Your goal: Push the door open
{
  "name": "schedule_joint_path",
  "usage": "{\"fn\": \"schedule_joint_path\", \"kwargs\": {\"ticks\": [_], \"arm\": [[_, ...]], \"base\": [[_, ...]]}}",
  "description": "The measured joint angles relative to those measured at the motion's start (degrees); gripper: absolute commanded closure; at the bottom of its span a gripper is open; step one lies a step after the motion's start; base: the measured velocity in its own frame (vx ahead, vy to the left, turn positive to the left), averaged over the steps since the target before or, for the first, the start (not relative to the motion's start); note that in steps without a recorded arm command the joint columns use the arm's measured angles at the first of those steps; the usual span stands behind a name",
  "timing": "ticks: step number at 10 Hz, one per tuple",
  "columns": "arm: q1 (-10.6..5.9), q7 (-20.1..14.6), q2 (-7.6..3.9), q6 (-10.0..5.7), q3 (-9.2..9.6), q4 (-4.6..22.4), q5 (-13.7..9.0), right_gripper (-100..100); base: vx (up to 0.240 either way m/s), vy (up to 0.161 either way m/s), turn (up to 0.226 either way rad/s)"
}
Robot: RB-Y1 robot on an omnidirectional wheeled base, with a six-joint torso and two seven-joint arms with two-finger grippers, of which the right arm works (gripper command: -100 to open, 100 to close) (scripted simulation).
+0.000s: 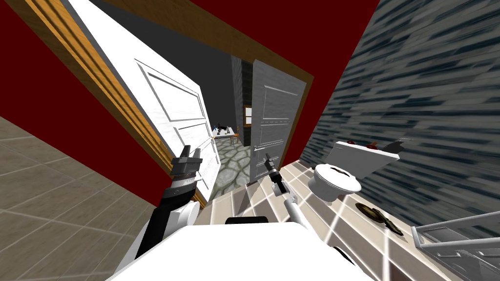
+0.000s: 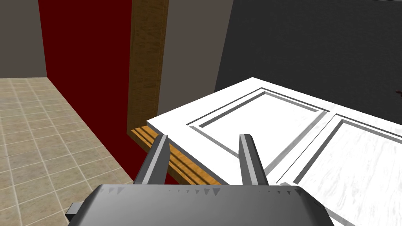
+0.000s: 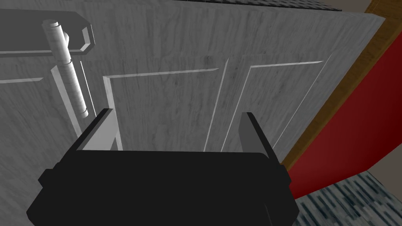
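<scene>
Grey door [image 3: 176, 70] stands before the wide right pincer [image 3: 176, 113]; white door [image 2: 255, 117] before the wide left pincer [image 2: 204, 137].

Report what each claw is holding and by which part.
Nothing is held. The left claw is open by the white door; the right claw is open facing the grey door, its handle ungripped.

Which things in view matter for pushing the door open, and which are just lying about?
Job: grey door, its bar handle, white door, right end effector, left end effector.
Lying about: toilet, table beyond the doorway, dark discs on the floor.
</scene>
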Motion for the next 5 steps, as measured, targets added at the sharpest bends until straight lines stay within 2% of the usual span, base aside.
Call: {"fn": "schedule_joint_path", "kwargs": {"ticks": [1,2,4,5], "arm": [[-0.48,-0.67,-0.40,0.18,0.13,1.05,0.19,-100],[-2.02,-1.34,-0.61,0.27,0.25,2.86,0.61,-100],[-3.84,-2.37,-1.06,0.02,0.46,6.58,1.23,-100],[-4.26,-2.84,-1.22,-0.09,0.53,8.22,1.45,-100]], "base": [[0.054,-0.054,0.039],[0.039,-0.048,0.028],[0.041,-0.046,0.029],[0.053,-0.044,0.034]]}}
